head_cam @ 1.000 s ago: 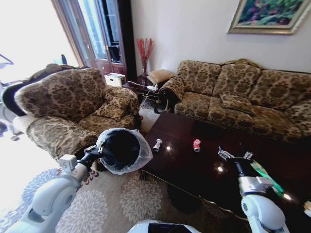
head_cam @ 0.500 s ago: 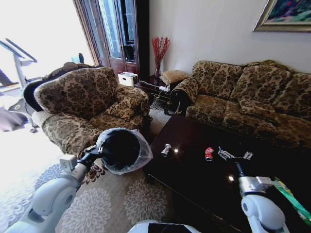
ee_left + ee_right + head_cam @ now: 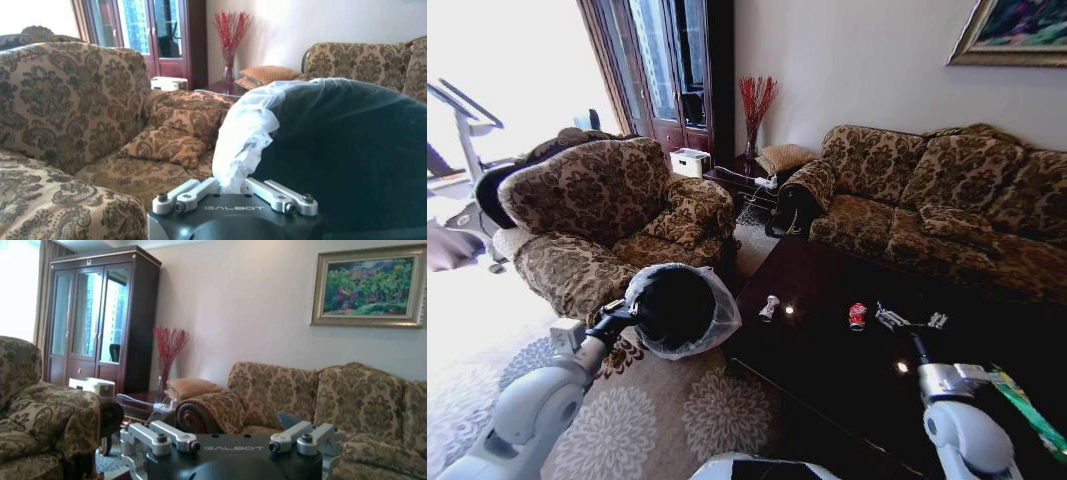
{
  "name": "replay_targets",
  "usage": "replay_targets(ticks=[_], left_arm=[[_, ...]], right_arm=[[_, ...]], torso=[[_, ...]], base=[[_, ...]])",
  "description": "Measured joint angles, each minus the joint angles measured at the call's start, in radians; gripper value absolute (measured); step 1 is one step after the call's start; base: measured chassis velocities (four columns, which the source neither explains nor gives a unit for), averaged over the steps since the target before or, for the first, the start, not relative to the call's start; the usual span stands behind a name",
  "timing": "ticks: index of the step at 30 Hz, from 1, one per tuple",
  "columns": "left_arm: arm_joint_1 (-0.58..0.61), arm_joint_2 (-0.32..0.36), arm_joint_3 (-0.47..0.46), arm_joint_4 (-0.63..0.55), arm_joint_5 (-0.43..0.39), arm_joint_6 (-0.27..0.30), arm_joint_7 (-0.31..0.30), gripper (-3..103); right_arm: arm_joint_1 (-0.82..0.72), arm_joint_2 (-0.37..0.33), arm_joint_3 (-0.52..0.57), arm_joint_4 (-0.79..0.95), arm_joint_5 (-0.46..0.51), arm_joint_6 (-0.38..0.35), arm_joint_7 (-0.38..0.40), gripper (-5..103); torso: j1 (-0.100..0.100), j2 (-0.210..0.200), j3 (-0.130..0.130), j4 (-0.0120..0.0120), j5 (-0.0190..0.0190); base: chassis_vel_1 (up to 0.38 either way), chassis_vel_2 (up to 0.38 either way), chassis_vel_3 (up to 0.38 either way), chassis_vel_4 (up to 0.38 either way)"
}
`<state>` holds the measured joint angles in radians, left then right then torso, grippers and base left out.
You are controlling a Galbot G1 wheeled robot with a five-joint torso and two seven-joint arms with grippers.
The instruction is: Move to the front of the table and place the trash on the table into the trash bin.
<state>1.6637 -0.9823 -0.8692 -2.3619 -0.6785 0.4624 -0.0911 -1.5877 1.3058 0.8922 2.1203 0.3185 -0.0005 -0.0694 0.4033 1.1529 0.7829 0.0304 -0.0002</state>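
The trash bin [image 3: 682, 308], black with a white bag liner, hangs in the air beside the table's left end. My left gripper [image 3: 633, 311] is shut on its rim, and in the left wrist view the fingers [image 3: 188, 193] pinch the liner of the trash bin [image 3: 347, 155]. On the dark glossy table [image 3: 827, 370] lie a grey can [image 3: 771, 307] and a red-and-white can [image 3: 857, 316]. A green wrapper [image 3: 1023, 402] lies at the right edge. My right gripper [image 3: 911, 319] hovers open over the table, just right of the red-and-white can; it also shows as the right gripper [image 3: 233, 440].
A patterned armchair [image 3: 597, 220] stands left of the table and a matching sofa [image 3: 927, 210] behind it. A small side table with a red-twig vase [image 3: 752, 110] fills the corner by a dark cabinet [image 3: 667, 70]. Patterned carpet [image 3: 667, 420] lies in front.
The whole head view has shifted since one second ago, so the camera turned left; the table now sits further right. Both arms keep their pose, and the bin stays held.
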Motion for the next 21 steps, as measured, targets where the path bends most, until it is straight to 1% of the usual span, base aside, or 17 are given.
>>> replay_targets(ticks=[21], left_arm=[[0.0,0.0,0.0,0.0,0.0,0.0,0.0,2]], right_arm=[[0.0,0.0,0.0,0.0,0.0,0.0,0.0,100]], torso=[[0.0,0.0,0.0,-0.0001,0.0003]], base=[[0.0,0.0,0.0,0.0]])
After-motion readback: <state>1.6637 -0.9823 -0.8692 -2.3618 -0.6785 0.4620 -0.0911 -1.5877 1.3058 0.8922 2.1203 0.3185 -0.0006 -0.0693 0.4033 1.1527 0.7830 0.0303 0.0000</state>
